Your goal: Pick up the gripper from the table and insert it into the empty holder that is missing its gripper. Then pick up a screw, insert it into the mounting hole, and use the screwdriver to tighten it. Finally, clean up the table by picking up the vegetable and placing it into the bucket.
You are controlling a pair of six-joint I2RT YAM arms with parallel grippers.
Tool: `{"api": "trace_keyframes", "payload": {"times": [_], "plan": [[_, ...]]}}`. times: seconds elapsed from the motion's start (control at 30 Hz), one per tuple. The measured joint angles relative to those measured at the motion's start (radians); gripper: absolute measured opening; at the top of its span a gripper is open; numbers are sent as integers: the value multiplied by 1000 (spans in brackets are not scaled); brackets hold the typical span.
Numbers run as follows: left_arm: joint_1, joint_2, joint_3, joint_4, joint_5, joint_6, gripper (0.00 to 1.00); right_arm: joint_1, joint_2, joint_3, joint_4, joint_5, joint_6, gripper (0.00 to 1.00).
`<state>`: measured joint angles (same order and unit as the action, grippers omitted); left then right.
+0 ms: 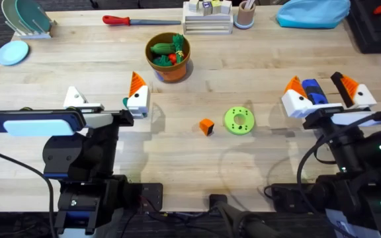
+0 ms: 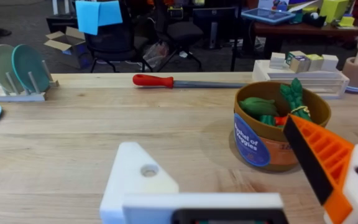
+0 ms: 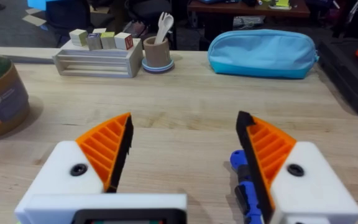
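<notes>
Right gripper [image 1: 323, 89] spread wide, nothing clamped, and the blue screwdriver [image 1: 314, 92] lies right between its fingers, long axis running along them, so that arm is nearer. Left gripper [image 1: 108, 99] wide open too, empty; the terracotta bucket [image 1: 169, 58] sits ahead of it, off to its right, vegetables [image 1: 161, 48] inside. Its blue label I read as "Bushel of Veggies", partly hidden

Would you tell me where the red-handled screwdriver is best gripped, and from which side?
Grip the red-handled screwdriver by its thick handle, probably from above, closing across its width: it lies flat on the table, and the steel shaft looks too thin.
</notes>
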<state>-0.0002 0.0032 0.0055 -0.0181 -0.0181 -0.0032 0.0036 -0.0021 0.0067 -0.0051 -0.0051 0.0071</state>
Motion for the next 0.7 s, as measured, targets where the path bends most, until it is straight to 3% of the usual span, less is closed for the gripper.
{"api": "trace_keyframes", "payload": {"times": [0.43,0.57,0.7], "plan": [[0,0,8,22,0,-1,993,0,0,0,24,-11,31,991],[0,0,78,-71,-5,-2,993,0,2,37,-74,-12,64,991],[0,21,209,-200,-8,-7,993,0,24,150,-233,-14,75,991]]}}
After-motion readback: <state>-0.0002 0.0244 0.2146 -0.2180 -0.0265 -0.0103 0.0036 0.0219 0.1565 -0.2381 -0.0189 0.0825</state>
